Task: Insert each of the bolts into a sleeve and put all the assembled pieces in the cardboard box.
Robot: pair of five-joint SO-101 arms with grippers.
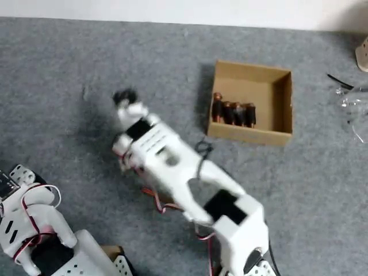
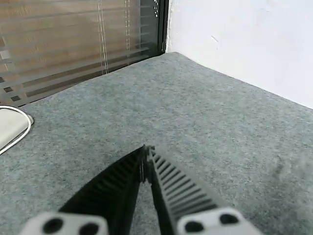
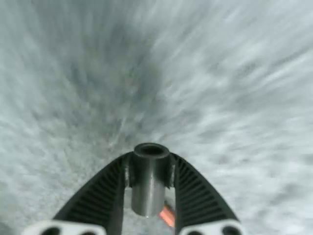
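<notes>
At the lower left of the high view the left arm (image 1: 34, 230) sits folded low. In its wrist view the left jaws are pressed together with nothing between them, their tips over bare grey surface (image 2: 220, 122). Past them a white cable (image 2: 19, 125) curves at the left edge, with blinds (image 2: 73, 39) and a white wall (image 2: 244, 39) beyond.

The right arm (image 1: 184, 172) rises from the bottom centre of the high view and stretches toward the upper left, ending left of centre. The right jaws are clamped on a dark sleeve (image 3: 149, 176), one jaw on each side, with its open end pointing up toward the camera. A copper-coloured bolt (image 3: 167, 215) end shows on the surface beyond the sleeve. In the high view the sleeve (image 1: 123, 98) is not clearly seen, above the surface (image 1: 69, 69) and well apart from the box.

The box (image 1: 248, 135) lies right of centre, open. A row of assembled pieces (image 1: 233, 113) lies side by side in its lower left part, by the left wall.

At the right edge lie clear bits (image 1: 348, 98).
</notes>
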